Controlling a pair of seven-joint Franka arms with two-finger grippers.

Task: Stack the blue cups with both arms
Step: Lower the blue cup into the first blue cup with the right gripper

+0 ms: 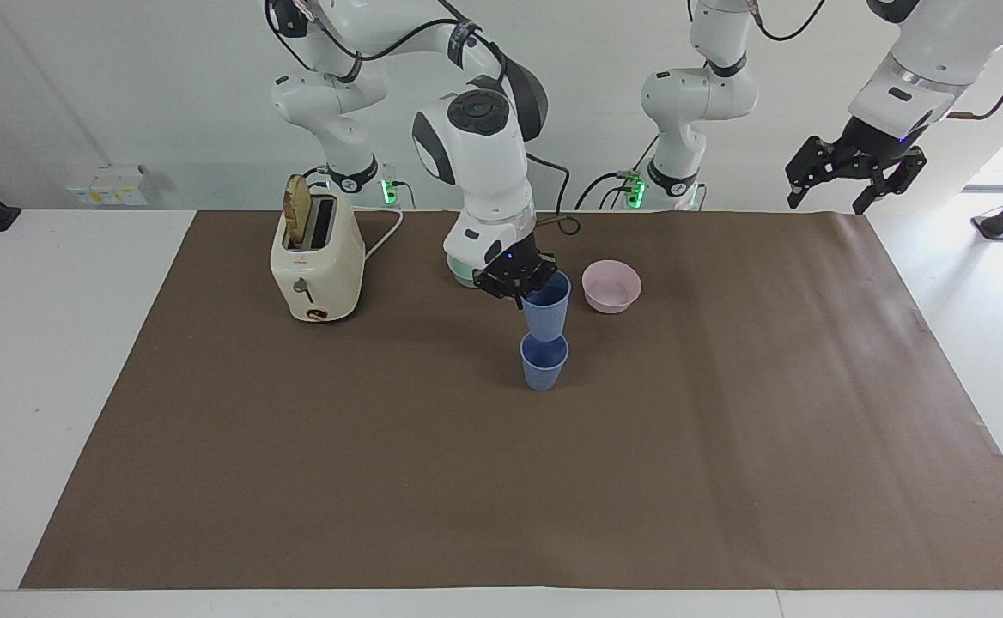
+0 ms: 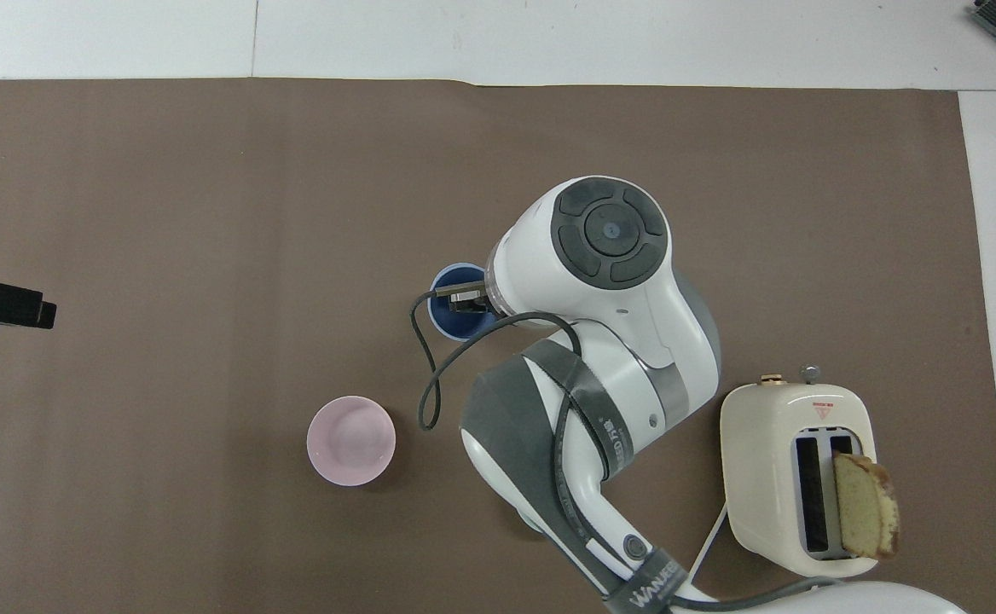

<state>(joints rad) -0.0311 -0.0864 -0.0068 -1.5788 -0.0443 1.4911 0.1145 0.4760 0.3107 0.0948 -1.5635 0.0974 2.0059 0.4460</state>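
Observation:
My right gripper [image 1: 525, 290] is shut on the rim of a blue cup [image 1: 546, 311] and holds it upright straight over the second blue cup [image 1: 544, 366], which stands on the brown mat. The held cup's bottom is at the standing cup's rim. In the overhead view the held cup [image 2: 455, 313] and the right gripper [image 2: 465, 299] cover the standing cup. My left gripper [image 1: 852, 182] waits open and empty, high over the left arm's end of the table; it also shows in the overhead view [image 2: 2, 303].
A pink bowl [image 1: 610, 286] sits beside the cups, a little nearer to the robots. A mint-green bowl [image 1: 460, 275] is mostly hidden by the right wrist. A cream toaster [image 1: 317, 257] with a bread slice stands toward the right arm's end.

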